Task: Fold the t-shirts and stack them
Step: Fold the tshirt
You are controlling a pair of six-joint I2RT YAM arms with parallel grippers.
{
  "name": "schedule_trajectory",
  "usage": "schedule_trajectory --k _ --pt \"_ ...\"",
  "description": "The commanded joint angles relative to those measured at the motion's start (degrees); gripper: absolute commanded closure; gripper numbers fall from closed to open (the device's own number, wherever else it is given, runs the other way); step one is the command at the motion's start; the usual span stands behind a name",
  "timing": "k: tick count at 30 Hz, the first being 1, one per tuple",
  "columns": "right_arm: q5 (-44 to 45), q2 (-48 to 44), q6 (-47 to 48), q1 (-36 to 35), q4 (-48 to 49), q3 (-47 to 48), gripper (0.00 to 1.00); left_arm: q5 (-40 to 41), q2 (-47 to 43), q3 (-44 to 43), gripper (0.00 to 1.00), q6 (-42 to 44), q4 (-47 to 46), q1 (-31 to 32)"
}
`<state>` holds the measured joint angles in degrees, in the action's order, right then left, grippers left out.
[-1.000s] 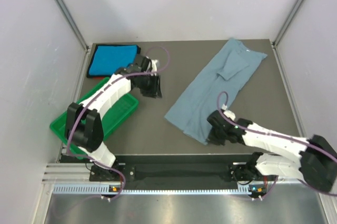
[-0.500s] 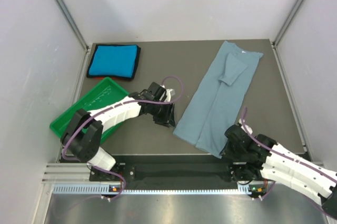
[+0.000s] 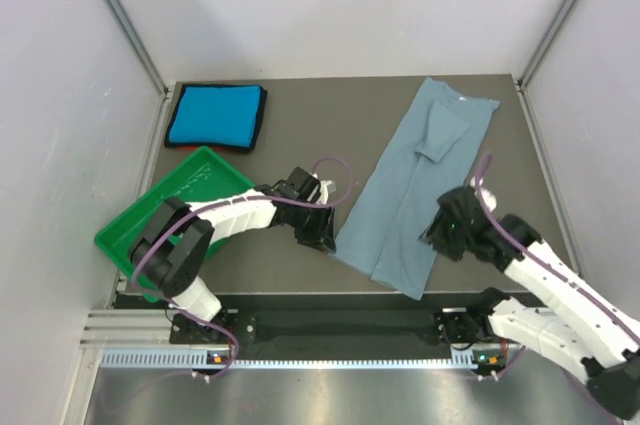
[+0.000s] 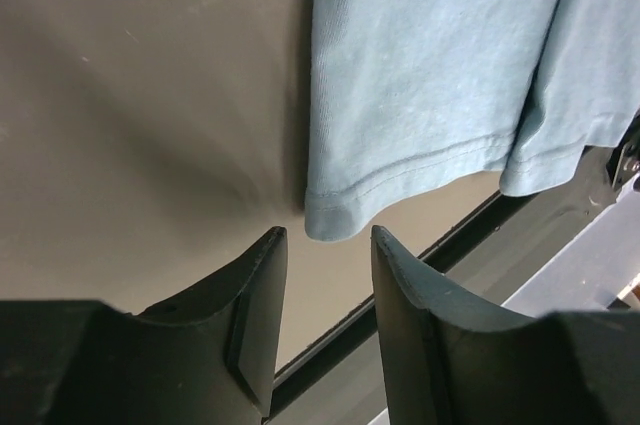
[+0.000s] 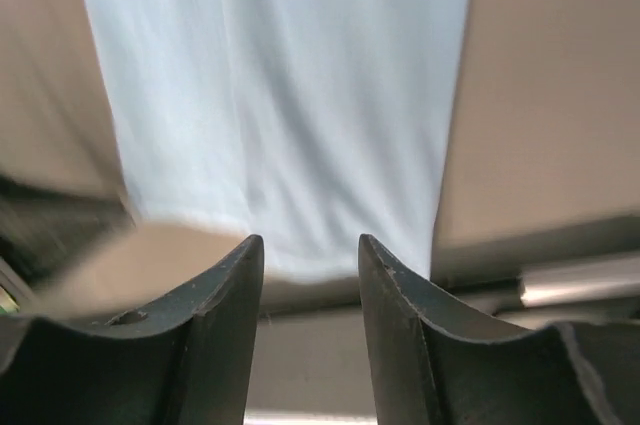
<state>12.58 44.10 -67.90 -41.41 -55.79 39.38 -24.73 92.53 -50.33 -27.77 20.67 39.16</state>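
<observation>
We note long dusty grey-blue cloth t-shirt [image 3: 415, 185], folded strip on right half of dark table [image 3: 300, 135], long axis near-to-far. Left gripper [image 4: 325, 240] spread, empty, just left of near hem corner. Right gripper [image 5: 310, 245] spread, empty, at strip's right edge.

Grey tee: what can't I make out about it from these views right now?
- Grey tee, right wrist view: near hem smeared by motion blur.
- Top view: the right tool covers part of its right edge.
- Left wrist view: far end cut off by the top edge.
</observation>
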Motion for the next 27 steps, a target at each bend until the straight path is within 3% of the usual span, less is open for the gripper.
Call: schedule_trajectory --k 1,2,6,9,14,20,23,27 --pt "0.27 5.19 13.82 12.63 3.13 7.71 0.57 -2.77 0.89 1.54 0.56 -0.09 -5.98 0.31" --pt "-1.57 6.43 16.63 18.93 6.10 9.13 0.58 -2.95 1.16 1.72 0.57 0.08 -6.25 0.48" --pt "-4.05 14.60 28.75 28.28 8.77 18.44 0.58 -1.73 1.25 2.69 0.59 0.17 -7.22 0.83" --pt "-7.90 21.89 33.43 33.56 9.56 25.12 0.58 -1.02 2.30 2.86 0.66 0.52 -7.22 0.92" --pt "-8.18 28.15 34.85 35.96 10.61 32.16 0.58 1.00 -0.06 2.78 0.69 -0.18 -5.64 1.36" --pt "-10.29 29.12 34.59 36.75 13.07 32.61 0.58 9.52 -7.45 -2.83 0.56 -0.53 2.62 1.45" --pt "-11.35 29.90 34.68 36.84 14.74 31.47 0.57 11.20 -6.05 -4.51 0.54 0.17 2.80 1.54" --pt "-12.13 31.40 34.68 36.92 16.67 31.55 0.56 7.08 -0.61 -5.22 0.56 0.96 1.05 1.54"
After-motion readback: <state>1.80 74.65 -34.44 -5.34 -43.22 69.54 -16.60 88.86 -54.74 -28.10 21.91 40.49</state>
